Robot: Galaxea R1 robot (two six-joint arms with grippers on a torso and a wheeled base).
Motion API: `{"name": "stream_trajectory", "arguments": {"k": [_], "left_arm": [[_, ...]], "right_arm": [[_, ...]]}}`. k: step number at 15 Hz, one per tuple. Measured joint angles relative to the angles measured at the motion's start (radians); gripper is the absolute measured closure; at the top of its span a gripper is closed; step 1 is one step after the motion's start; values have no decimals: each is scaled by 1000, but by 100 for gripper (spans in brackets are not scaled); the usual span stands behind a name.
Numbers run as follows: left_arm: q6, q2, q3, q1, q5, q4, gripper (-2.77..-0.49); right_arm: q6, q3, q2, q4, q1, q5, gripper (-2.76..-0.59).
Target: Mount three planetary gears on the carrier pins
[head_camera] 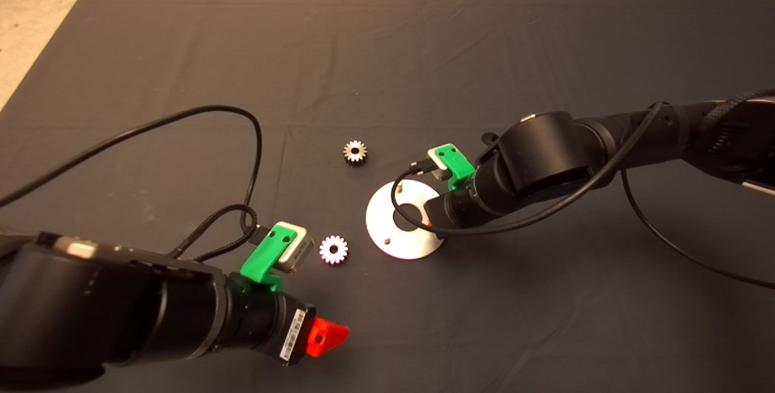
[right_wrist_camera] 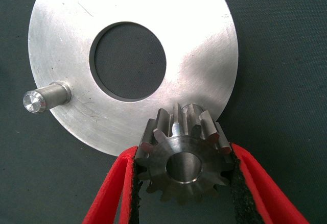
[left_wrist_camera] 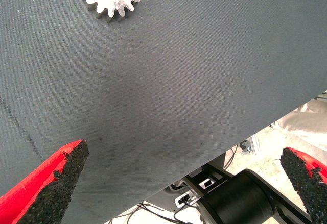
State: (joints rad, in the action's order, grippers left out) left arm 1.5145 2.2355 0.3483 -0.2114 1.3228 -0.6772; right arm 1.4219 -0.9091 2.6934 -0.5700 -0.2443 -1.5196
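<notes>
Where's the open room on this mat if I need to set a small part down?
The far half of the mat, beyond the far gear, is bare. The near strip right of the left tool is free. It is crowded mid-mat: round plate, near gear, right tool holding a gear.

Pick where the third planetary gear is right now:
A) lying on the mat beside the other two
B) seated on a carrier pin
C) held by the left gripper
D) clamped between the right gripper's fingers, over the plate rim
D: right wrist view shows the gear pinched in the right gripper over the plate rim; the other two gears lie loose on the mat.
</notes>
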Motion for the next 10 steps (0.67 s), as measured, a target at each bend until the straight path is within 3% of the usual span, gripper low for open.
{"name": "stream_trajectory", "arguments": {"k": [8, 10], "left_arm": [[0, 0, 0, 0, 0, 0, -275], [0, 0, 0, 0, 0, 0, -275]], "right_arm": [[0, -8, 0, 0, -7, 4, -97], [0, -18, -1, -2, -14, -1, -97]]}}
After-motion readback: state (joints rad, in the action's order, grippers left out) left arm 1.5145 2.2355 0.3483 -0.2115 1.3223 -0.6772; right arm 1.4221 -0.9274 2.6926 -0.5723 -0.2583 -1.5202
